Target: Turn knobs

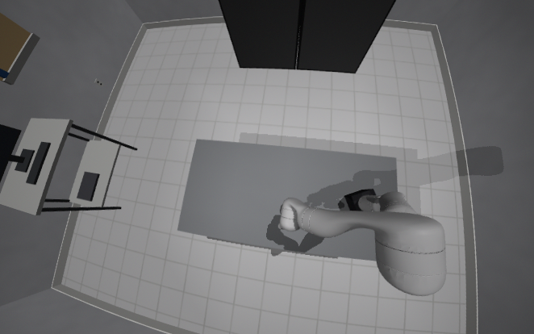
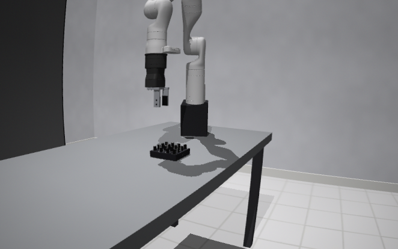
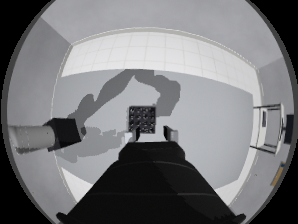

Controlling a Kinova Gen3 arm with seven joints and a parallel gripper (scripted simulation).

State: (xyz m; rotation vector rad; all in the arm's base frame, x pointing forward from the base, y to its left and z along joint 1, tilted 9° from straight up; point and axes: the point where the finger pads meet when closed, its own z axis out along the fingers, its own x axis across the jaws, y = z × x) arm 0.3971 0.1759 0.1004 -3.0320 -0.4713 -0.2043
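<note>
Two fingers of the gripper [image 2: 161, 99] hang spread wide, holding nothing, pointing straight down high above the knob box [image 2: 170, 151]. That flat, square black box sits on the smooth grey counter [image 2: 90, 186], its knobs upright; their markings are too small to read.

1. The arm [image 2: 195, 75] consisted of smooth, rounded white links, with thin dark seam lines at the joints.
2. Its base was a black rectangular pedestal [image 2: 194, 118].
3. The wrist carried a black cylindrical section in two stacked bands, with a small white bracket projecting beside its upper edge.
4. The gripper [image 2: 161, 97] had two short, flat, light grey fingers [image 2: 156, 98]; one showed a dark inner pad.
5. From above, the shoulder link appeared as a large pale bulb.
</note>
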